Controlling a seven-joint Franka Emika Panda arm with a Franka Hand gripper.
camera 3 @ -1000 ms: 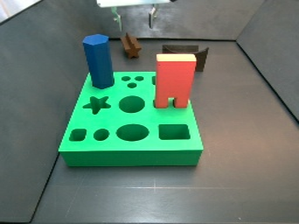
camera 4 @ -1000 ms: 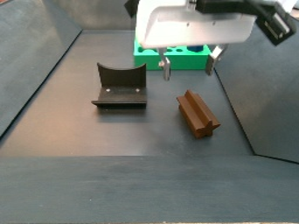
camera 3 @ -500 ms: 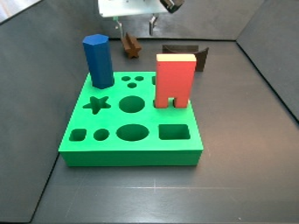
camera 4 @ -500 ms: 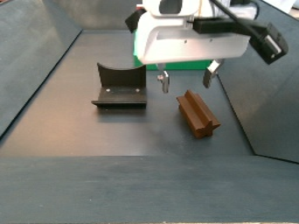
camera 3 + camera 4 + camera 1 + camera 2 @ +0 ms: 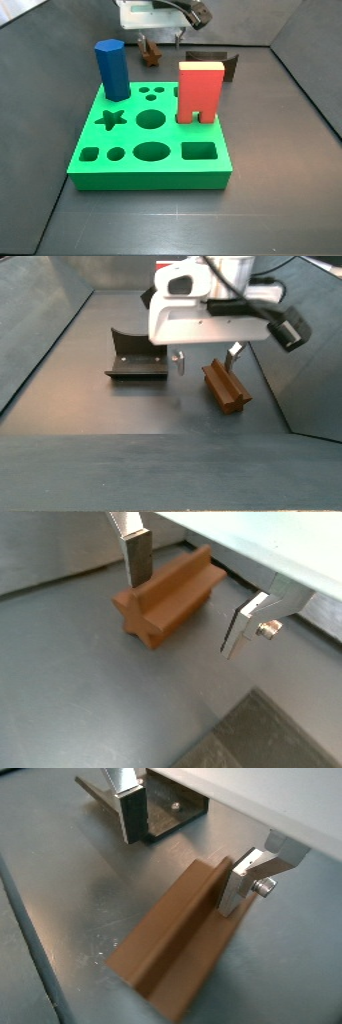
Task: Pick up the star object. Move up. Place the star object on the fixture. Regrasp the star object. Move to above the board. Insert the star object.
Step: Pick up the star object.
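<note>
Over the far end of the counter, beyond the green board (image 5: 150, 138), I see the end effector (image 5: 203, 358) lower than it was a second ago: it has dropped from well above the star peg (image 5: 226, 387) to just over it, and its white housing now covers more of the fixture's (image 5: 135, 357) surroundings in a side view. The peg, fixture and board have not shifted.

The arm reaches down from above with the wrist pointing at the counter (image 5: 134, 406), the fingers hanging straight down.

The end effector's jaws stand wide apart and hold nothing. In both wrist views I see the peg (image 5: 170, 597) lying on its side on the counter between the two silver fingers (image 5: 136, 556). In a wrist view one finger (image 5: 242, 884) sits right beside the peg's (image 5: 174, 936) flank, though I cannot tell whether it touches; the opposite finger stands clear of it.

The star peg lies flat near the far left part of the counter, beside the fixture and apart from it. On the board, a blue hexagonal peg (image 5: 111, 70) and a red arch block (image 5: 199, 91) stand upright in its far rows.
</note>
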